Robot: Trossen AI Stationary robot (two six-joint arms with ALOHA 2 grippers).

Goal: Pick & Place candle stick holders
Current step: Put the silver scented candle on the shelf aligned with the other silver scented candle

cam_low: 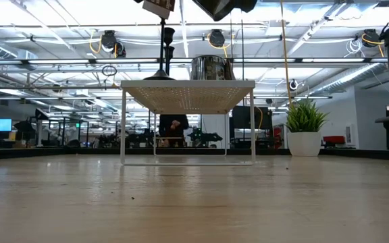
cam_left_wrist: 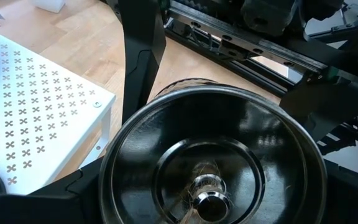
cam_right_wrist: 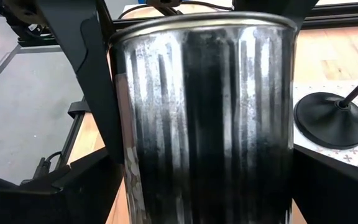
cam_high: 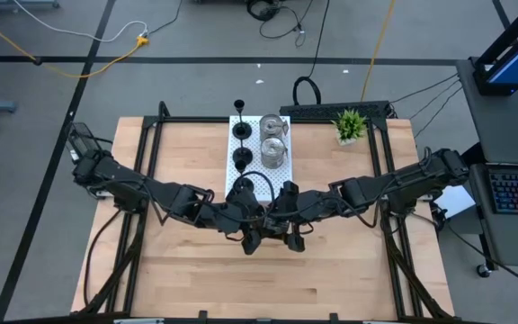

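Observation:
A squat shiny silver holder (cam_left_wrist: 210, 155) fills both wrist views; the right wrist view (cam_right_wrist: 207, 124) shows its ribbed wall. My left gripper (cam_high: 252, 239) and my right gripper (cam_high: 293, 239) meet above the table's middle, just near of the white perforated board (cam_high: 257, 171), and only the left one is shut on this holder. The arms hide it in the high view. Three black holders (cam_high: 241, 159) and two silver ones (cam_high: 274, 153) stand upright on the board. My left gripper has the silver holder between its two fingers, one finger (cam_left_wrist: 140, 68) lying along the outer wall near the rim (cam_left_wrist: 160, 93). The holder's open mouth faces the wrist. The other finger shows on the holder's other side. The holder is clear of the table. My right gripper has the holder's ribbed side wall (cam_right_wrist: 129, 137) between its two open fingers (cam_right_wrist: 98, 99), which lie on either side of the holder below its rim. The holder stands roughly upright in the hold. It is lifted clear of the table.
The board (cam_low: 188, 94) stands on thin white legs with room beneath it. A small green potted plant (cam_high: 350, 124) stands at the far right. Bare wood lies toward the near edge and both sides. A person shows far off in the room (cam_low: 174, 128).

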